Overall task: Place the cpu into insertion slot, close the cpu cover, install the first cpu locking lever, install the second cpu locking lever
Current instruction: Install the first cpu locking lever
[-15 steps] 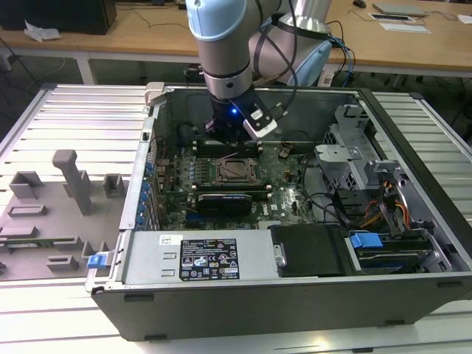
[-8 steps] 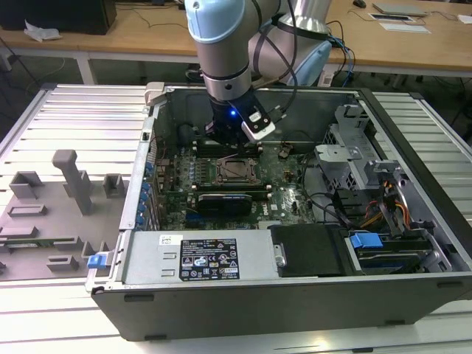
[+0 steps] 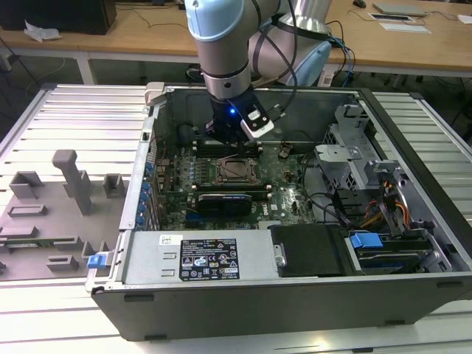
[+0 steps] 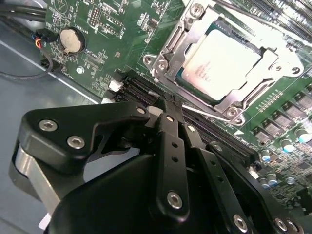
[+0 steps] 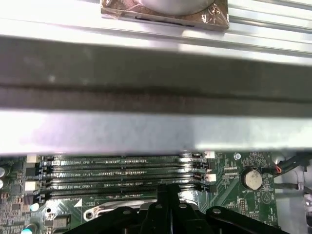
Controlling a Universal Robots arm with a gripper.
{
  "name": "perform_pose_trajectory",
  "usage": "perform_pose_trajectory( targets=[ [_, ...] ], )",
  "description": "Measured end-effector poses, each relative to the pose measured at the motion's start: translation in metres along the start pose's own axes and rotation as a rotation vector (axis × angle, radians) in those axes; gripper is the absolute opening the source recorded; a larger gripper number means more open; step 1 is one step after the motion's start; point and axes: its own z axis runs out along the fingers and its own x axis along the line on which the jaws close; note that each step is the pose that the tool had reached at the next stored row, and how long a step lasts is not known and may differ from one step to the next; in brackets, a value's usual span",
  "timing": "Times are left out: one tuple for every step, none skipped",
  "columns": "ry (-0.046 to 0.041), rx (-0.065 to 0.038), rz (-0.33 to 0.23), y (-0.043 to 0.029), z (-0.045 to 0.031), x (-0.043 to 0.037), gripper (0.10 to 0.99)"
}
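While the gripper (image 3: 233, 139) hangs beside the cpu cover (image 3: 220, 172) in the exterior view, the second wrist view shows its fingers (image 4: 171, 131) pressed together, empty, with the cpu (image 4: 222, 61) seated beneath that closed cover; the first wrist view adds memory slots (image 5: 122, 170) beside it.

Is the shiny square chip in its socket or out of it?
In. In the second wrist view the cpu sits flat and low, with the cpu cover lying down over its edges like a frame.
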Motion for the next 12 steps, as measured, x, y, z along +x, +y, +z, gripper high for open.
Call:
perform_pose_trajectory(
  targets=[
    [-0.0023,0.003,0.012,0.0009,0.0003,0.0000,0.106],
    [-0.0058,0.007,0.033,0.0010,0.0007,0.0001,0.106],
    [-0.0079,0.010,0.046,0.0010,0.0008,0.0001,0.106],
    [-0.0092,0.012,0.054,0.0011,0.0008,0.0002,0.106],
    [-0.0106,0.014,0.062,0.0014,0.0010,0.0002,0.106],
    [-0.0114,0.015,0.066,0.0017,0.0011,0.0003,0.106],
    [-0.0122,0.016,0.071,0.0021,0.0012,0.0004,0.106],
    [-0.0129,0.017,0.076,0.0023,0.0013,0.0006,0.106],
    [-0.0142,0.018,0.083,0.0025,0.0014,0.0009,0.106],
    [-0.0151,0.020,0.088,0.0026,0.0014,0.0013,0.106],
    [-0.0166,0.022,0.098,0.0029,0.0011,0.0028,0.106],
    [-0.0181,0.024,0.106,0.0032,0.0008,0.0048,0.106]
  ],
)
